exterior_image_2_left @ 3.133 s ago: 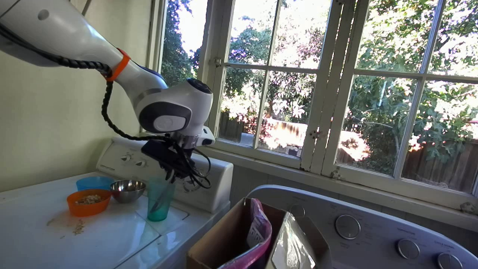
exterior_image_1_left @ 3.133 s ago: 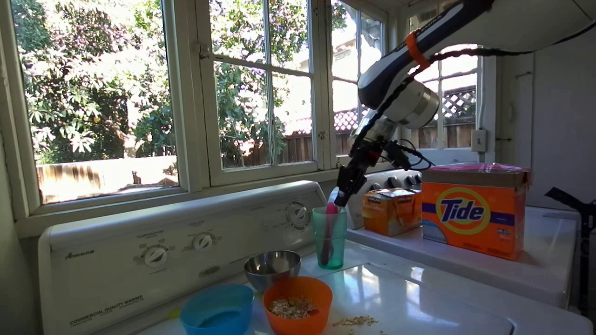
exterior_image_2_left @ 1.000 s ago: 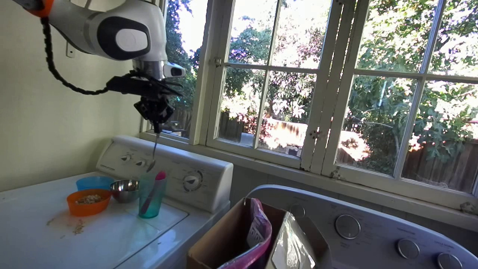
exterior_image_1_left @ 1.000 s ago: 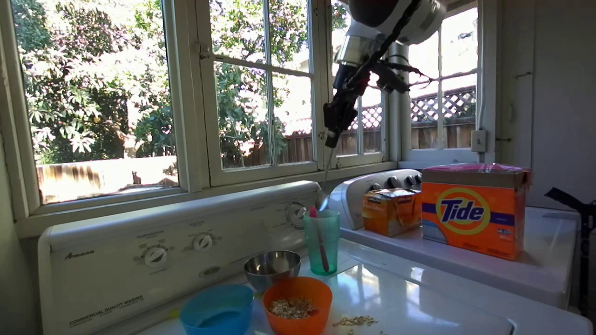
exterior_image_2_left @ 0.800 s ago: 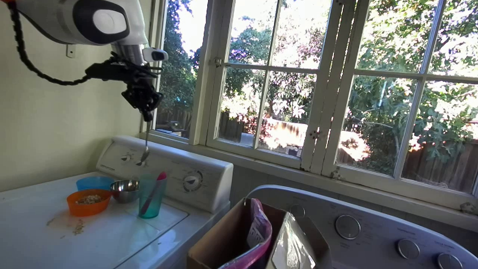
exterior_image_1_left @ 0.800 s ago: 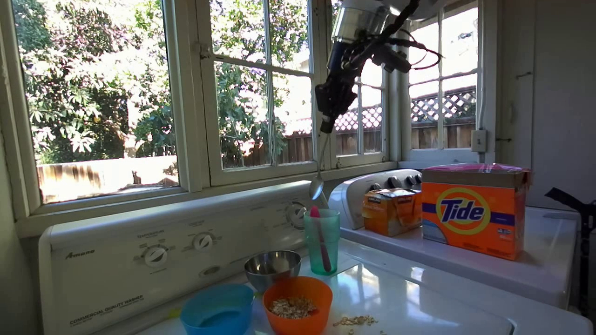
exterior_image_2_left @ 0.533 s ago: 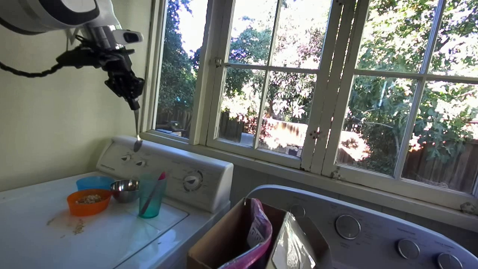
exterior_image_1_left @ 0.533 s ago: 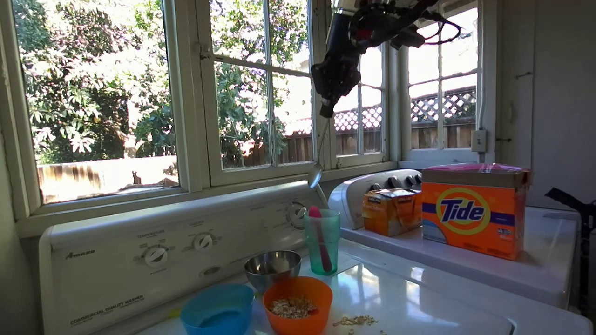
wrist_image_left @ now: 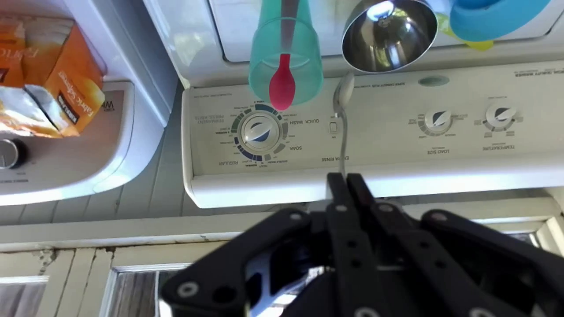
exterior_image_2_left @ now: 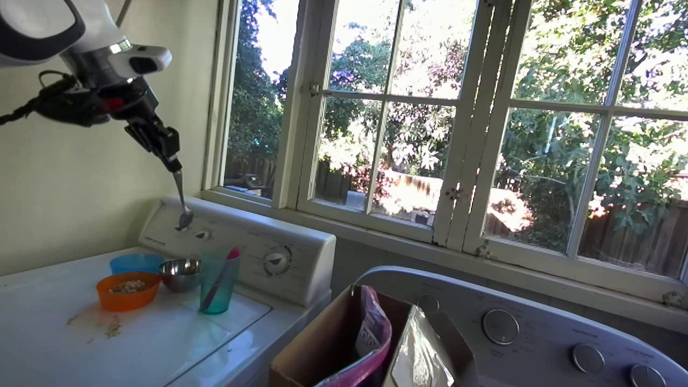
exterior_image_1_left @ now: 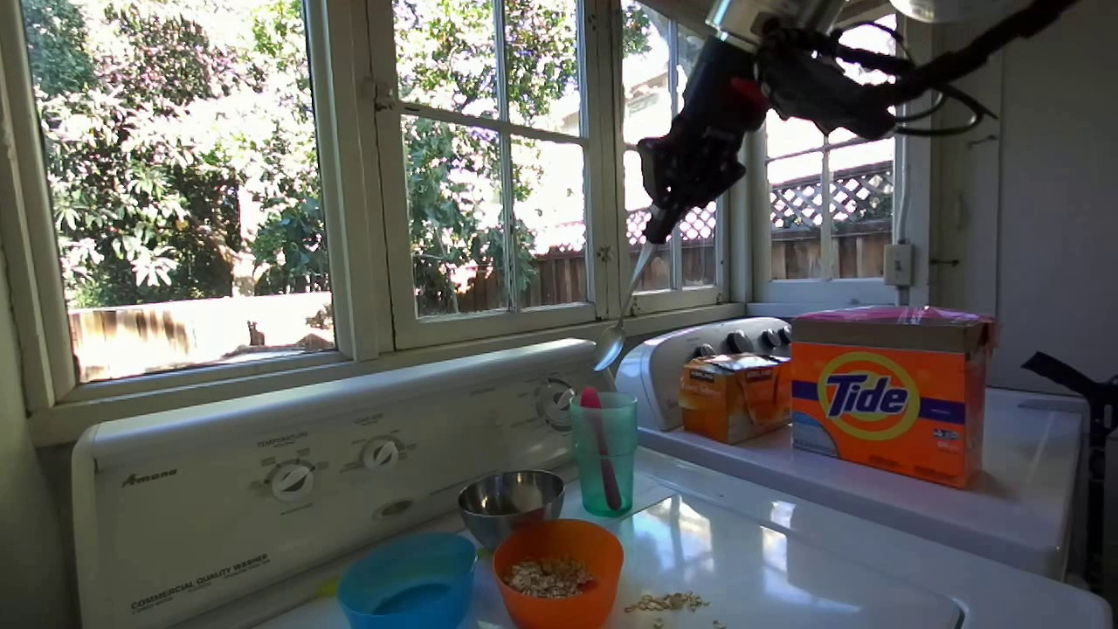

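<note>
My gripper (wrist_image_left: 346,177) is shut on the handle end of a metal spoon (wrist_image_left: 343,94). The spoon hangs bowl-down, tilted, in both exterior views, with the gripper (exterior_image_1_left: 657,234) above it. Its bowl (exterior_image_1_left: 610,348) appears over a green translucent cup (exterior_image_1_left: 622,472) from there, but left of the cup (exterior_image_2_left: 217,290) in an exterior view. A pink-tipped utensil (exterior_image_1_left: 590,400) leans inside the cup. Beside it are a steel bowl (exterior_image_1_left: 489,515), an orange bowl (exterior_image_1_left: 609,559) holding oats (exterior_image_1_left: 546,578), and a blue bowl (exterior_image_1_left: 406,568). The spoon's upper handle is hidden between the fingers.
Loose oats (exterior_image_1_left: 668,603) lie on the white washer top (exterior_image_1_left: 742,559). The washer's control panel (exterior_image_1_left: 472,437) rises behind the cup and bowls. On the neighbouring machine stand a Tide box (exterior_image_1_left: 882,411) and a smaller orange box (exterior_image_1_left: 734,397). Windows (exterior_image_2_left: 398,107) line the wall behind.
From inside the cup, my gripper has risen with the spoon, which now hangs clear of it. During the last half second it has swung sideways and dropped slightly. The cup shifted a little earlier.
</note>
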You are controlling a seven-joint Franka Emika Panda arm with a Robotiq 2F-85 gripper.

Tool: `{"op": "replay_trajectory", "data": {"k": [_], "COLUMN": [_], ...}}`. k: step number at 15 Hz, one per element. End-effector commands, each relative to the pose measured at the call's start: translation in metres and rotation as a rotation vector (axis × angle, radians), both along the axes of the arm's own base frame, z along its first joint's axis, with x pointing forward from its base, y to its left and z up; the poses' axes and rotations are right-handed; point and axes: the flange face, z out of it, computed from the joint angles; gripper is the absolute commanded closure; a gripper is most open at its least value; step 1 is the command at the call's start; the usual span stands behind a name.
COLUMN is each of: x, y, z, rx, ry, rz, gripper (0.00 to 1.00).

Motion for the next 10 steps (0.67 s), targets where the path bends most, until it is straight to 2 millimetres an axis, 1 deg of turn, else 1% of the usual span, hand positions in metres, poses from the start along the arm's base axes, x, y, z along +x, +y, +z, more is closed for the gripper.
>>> {"op": "replay_trajectory", "data": {"k": [1,3,4,5,6,7,8,10], "x": [-0.027,-0.031,-0.035,-0.04,-0.029,-0.03,-0.03,-0.029], "y": [-0.009,-0.003,0.003,0.015,0.0,0.005,0.005,0.017], "z": [-0.048,-0.068,-0.076,-0.085,-0.074,-0.08,-0.079,-0.087], "rx": [0.138,0.233,0.284,0.315,0.241,0.245,0.245,0.247], "ry": [-0.072,-0.096,-0.092,-0.067,-0.076,-0.066,-0.067,-0.007], "rz": [-0.124,-0.182,-0.21,-0.213,-0.181,-0.178,-0.177,-0.138], "gripper": [0.99,0.99,0.99,0.99,0.99,0.95,0.99,0.99]}}
